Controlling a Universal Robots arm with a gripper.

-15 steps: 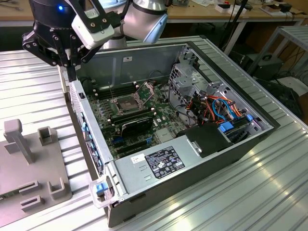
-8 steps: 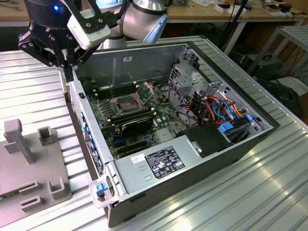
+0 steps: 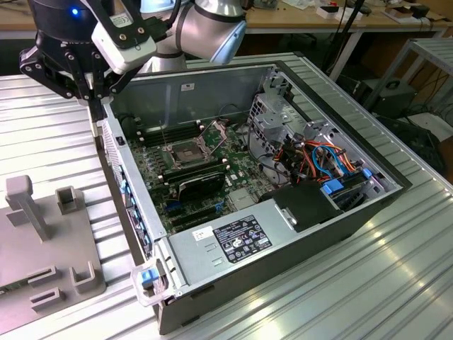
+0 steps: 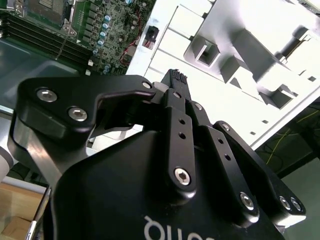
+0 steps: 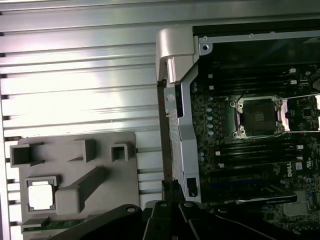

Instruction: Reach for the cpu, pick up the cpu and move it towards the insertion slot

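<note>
I log the cpu lying in the grey tray, well apart from the fingers, untouched. The gripper hangs, fingers pressed together, just beside the case wall, between tray and slot. Slot sits beyond that wall, on the board.

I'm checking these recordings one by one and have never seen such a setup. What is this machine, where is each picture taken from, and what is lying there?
It is one robot arm with a gripper at its end. The exterior view looks on from off the arm; both wrist views ride on the arm near the gripper. On the ribbed metal table stands an open computer case, with a square socket on its board. Beside the case lies a grey tray with the small square chip resting in it. The fingers look closed, with nothing held.
</note>
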